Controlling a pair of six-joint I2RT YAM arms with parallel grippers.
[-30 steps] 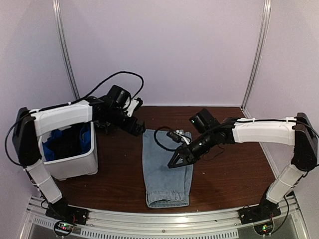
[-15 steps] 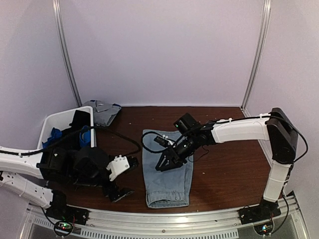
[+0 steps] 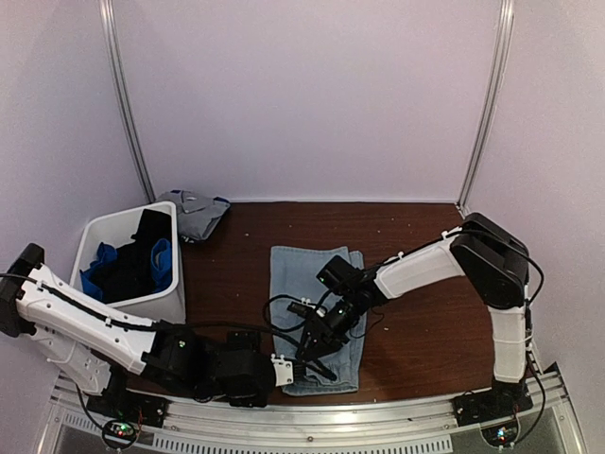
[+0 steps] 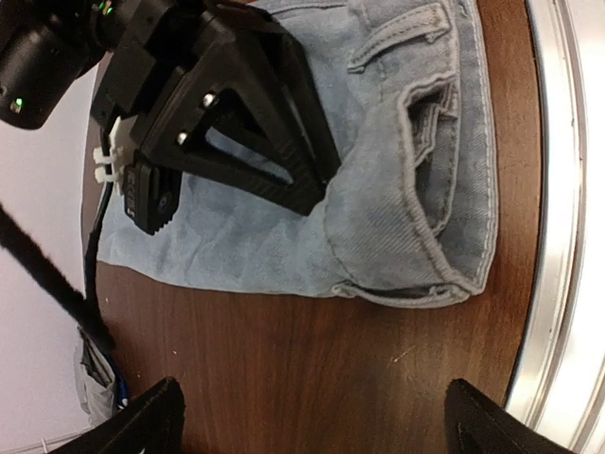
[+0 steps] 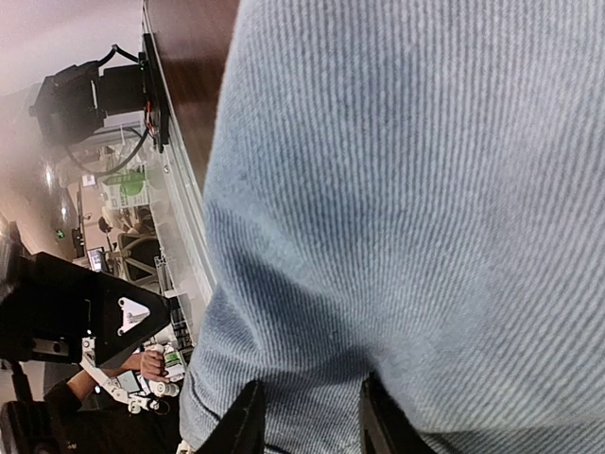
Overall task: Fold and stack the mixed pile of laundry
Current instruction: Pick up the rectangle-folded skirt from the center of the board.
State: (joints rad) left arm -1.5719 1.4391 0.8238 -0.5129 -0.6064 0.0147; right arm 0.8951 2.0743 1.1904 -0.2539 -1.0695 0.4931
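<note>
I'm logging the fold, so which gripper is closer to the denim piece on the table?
Right. The right gripper is down on the denim piece, near its front end. The left gripper sits open just off its near-left corner.

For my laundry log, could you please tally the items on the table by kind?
Folded light-blue denim garment: 1
Grey garment, back left behind the bin: 1
White plastic bin holding black and royal-blue clothes, number unclear: 1
Total: 3
</note>
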